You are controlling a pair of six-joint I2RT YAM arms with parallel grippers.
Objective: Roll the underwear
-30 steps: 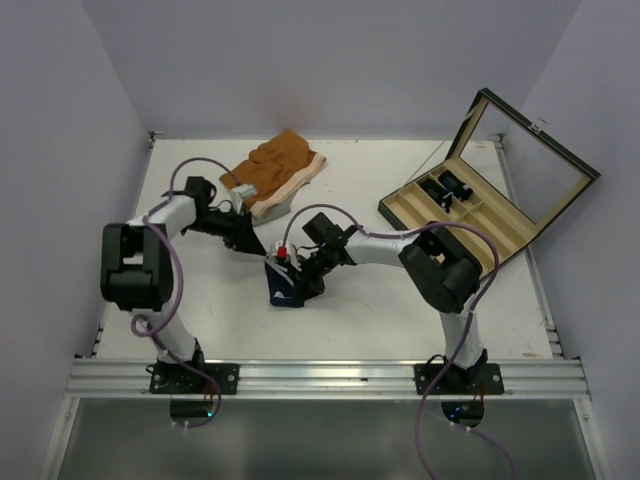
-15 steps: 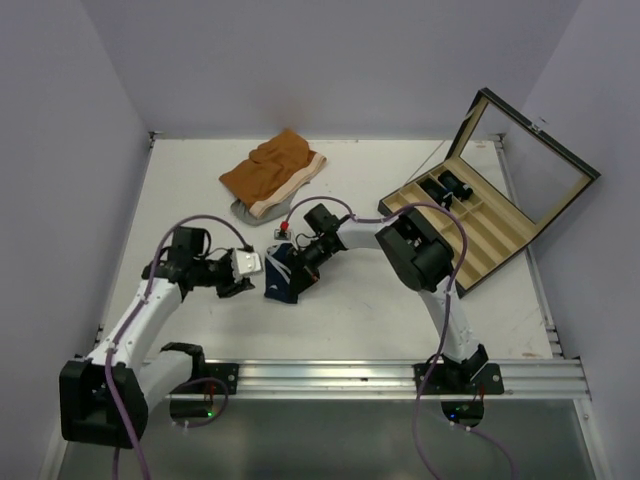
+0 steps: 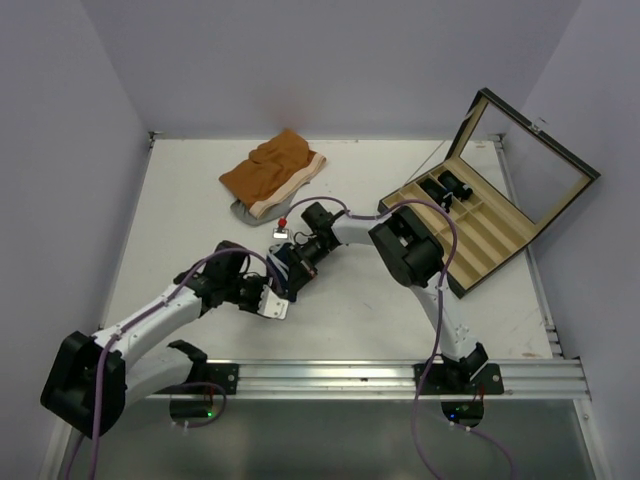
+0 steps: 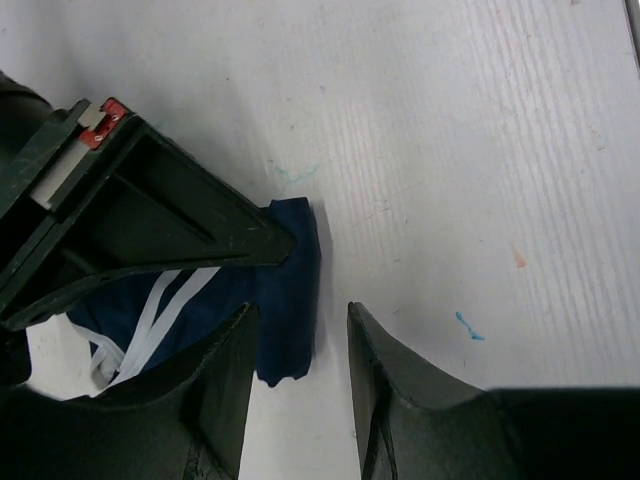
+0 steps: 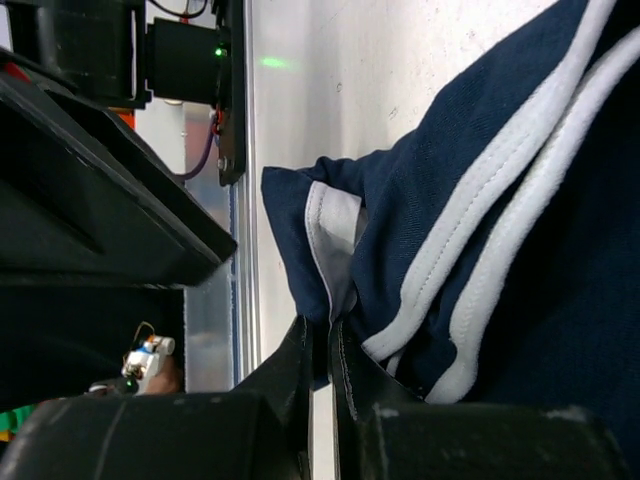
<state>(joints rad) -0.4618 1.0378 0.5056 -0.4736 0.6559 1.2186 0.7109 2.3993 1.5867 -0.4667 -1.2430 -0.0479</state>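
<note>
Clamping a fold of the small navy-blue fabric briefs with white trim, the right pincer held them mid-way on the white surface; left pincer stood apart, one corner between its jaws.

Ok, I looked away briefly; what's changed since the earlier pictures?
The left gripper swung from the left side of the underwear round to its near side, jaws open around a corner. The right gripper kept its pinch on the fabric. The orange shorts and open case stayed put.
</note>
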